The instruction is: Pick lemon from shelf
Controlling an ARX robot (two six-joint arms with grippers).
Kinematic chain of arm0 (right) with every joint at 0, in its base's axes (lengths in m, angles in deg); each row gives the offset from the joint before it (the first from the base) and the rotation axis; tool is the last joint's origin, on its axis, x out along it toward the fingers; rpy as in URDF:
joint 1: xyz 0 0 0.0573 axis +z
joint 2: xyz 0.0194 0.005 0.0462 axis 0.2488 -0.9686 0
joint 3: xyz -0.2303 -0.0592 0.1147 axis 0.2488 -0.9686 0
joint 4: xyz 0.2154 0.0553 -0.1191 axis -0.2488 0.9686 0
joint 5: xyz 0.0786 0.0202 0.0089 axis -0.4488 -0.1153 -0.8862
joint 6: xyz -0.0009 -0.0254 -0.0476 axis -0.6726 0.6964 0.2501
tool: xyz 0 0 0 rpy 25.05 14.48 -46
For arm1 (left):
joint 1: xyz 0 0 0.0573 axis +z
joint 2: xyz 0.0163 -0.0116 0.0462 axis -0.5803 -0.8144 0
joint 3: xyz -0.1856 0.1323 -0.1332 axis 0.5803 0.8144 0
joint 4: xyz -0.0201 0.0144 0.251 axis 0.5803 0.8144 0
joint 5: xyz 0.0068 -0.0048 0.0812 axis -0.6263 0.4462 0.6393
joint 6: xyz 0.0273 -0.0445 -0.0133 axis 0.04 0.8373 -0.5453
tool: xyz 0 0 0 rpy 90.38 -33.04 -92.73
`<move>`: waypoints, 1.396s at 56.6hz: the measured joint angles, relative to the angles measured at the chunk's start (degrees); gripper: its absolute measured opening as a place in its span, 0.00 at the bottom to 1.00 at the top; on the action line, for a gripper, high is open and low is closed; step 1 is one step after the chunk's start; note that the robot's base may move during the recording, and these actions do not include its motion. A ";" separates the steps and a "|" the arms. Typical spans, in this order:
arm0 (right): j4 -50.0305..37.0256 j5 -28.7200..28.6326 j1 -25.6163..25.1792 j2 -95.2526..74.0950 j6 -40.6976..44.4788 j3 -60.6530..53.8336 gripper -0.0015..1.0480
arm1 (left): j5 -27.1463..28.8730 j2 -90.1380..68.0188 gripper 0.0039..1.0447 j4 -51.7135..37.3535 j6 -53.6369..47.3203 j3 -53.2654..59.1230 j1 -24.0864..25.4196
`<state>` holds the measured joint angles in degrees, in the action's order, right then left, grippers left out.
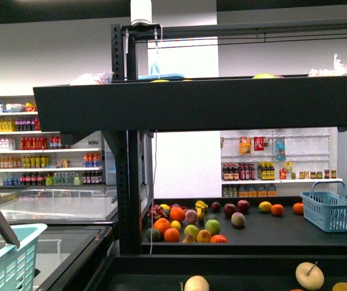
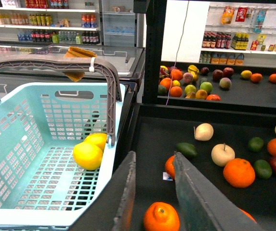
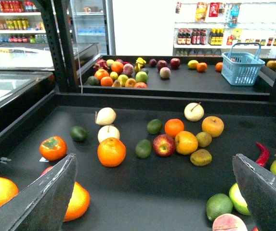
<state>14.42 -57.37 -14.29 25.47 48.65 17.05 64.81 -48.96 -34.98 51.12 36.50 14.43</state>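
Observation:
The shelf [image 1: 129, 182] is a black rack with dark tray tiers of loose fruit. Two bright yellow lemons [image 2: 87, 155] lie together in a teal basket [image 2: 27, 144] beside the near tier. On the far tier a yellow oval fruit [image 1: 265, 206] that looks like a lemon sits next to an orange [image 1: 277, 210]. My left gripper [image 2: 153, 159] is open over the near tier's edge, right beside the basket, with an orange [image 2: 161, 217] below its fingers. Over the middle of the near tier my right gripper [image 3: 153, 163] is wide open and holds nothing. Neither gripper shows in the front view.
Oranges, apples, limes and pale pears [image 3: 105, 116] are scattered over the near tier. A red chili [image 3: 262, 153] lies by the right finger. A blue basket [image 1: 329, 209] stands on the far tier. A glass-topped freezer [image 1: 52, 203] and white bottle shelves [image 1: 34, 151] are to the left.

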 joint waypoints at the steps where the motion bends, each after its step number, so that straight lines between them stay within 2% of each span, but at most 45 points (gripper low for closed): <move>1: 0.00 0.02 0.00 0.00 0.00 0.00 0.93 | -0.83 0.52 0.07 -0.02 -0.04 0.57 0.85; 3: 0.00 0.02 0.00 0.00 0.00 0.00 0.93 | -1.99 1.81 0.01 0.24 0.00 1.57 2.25; 8: 0.00 0.02 0.00 0.00 0.00 0.00 0.93 | -3.72 7.04 0.02 4.13 -0.37 3.78 4.07; 21: 0.00 0.02 0.02 0.00 0.00 0.00 0.93 | -11.13 11.85 0.02 4.24 -0.42 7.74 11.47; 25: 0.00 -0.02 0.00 0.00 0.00 0.00 0.93 | -18.67 13.14 0.02 4.26 -0.50 8.59 17.62; 29: 0.00 0.00 0.00 0.00 0.00 0.00 0.93 | -18.95 13.81 0.02 4.24 -0.50 9.31 20.39; 60: 0.00 0.00 0.00 0.00 0.00 0.00 0.93 | -19.85 18.34 0.02 3.63 -0.57 14.29 20.74; 69: 0.00 0.00 0.00 0.00 0.00 0.00 0.93 | -19.87 18.34 0.45 3.63 -0.57 14.29 20.74; 72: 0.00 0.00 0.00 0.00 0.00 0.00 0.93 | -19.87 18.34 0.56 3.63 -0.57 14.29 20.74; 76: 0.00 0.00 0.00 0.00 0.00 0.00 0.93 | -19.87 18.34 0.76 3.63 -0.57 14.29 20.74; 79: 0.00 0.00 0.00 0.00 0.00 0.00 0.93 | -19.85 18.34 0.86 3.63 -0.57 14.29 20.74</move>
<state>14.42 -57.37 -14.29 25.47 48.65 17.05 44.96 -30.62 -31.36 50.55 50.79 35.17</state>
